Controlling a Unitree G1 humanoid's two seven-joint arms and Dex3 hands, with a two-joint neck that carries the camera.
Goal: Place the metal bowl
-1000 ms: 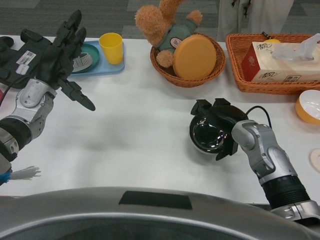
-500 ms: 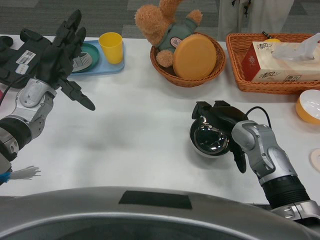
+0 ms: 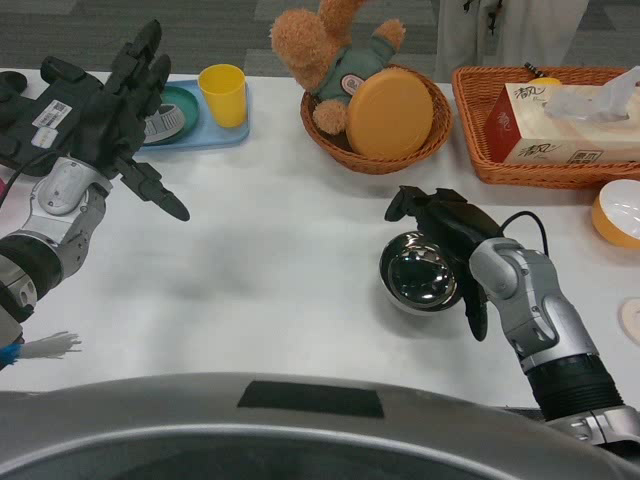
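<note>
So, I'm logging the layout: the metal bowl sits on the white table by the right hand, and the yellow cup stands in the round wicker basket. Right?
Not quite. The metal bowl does sit on the white table by the right hand, but the head view shows the yellow cup standing on the blue tray, not in the round wicker basket.

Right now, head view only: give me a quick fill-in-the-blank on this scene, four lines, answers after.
1. The metal bowl sits on the white ____.
2. The hand beside that bowl is the robot's ____ hand.
3. The plush toy lies in a wicker ____.
4. The cup on the blue tray is ____ in colour.

Missing words: table; right; basket; yellow
</note>
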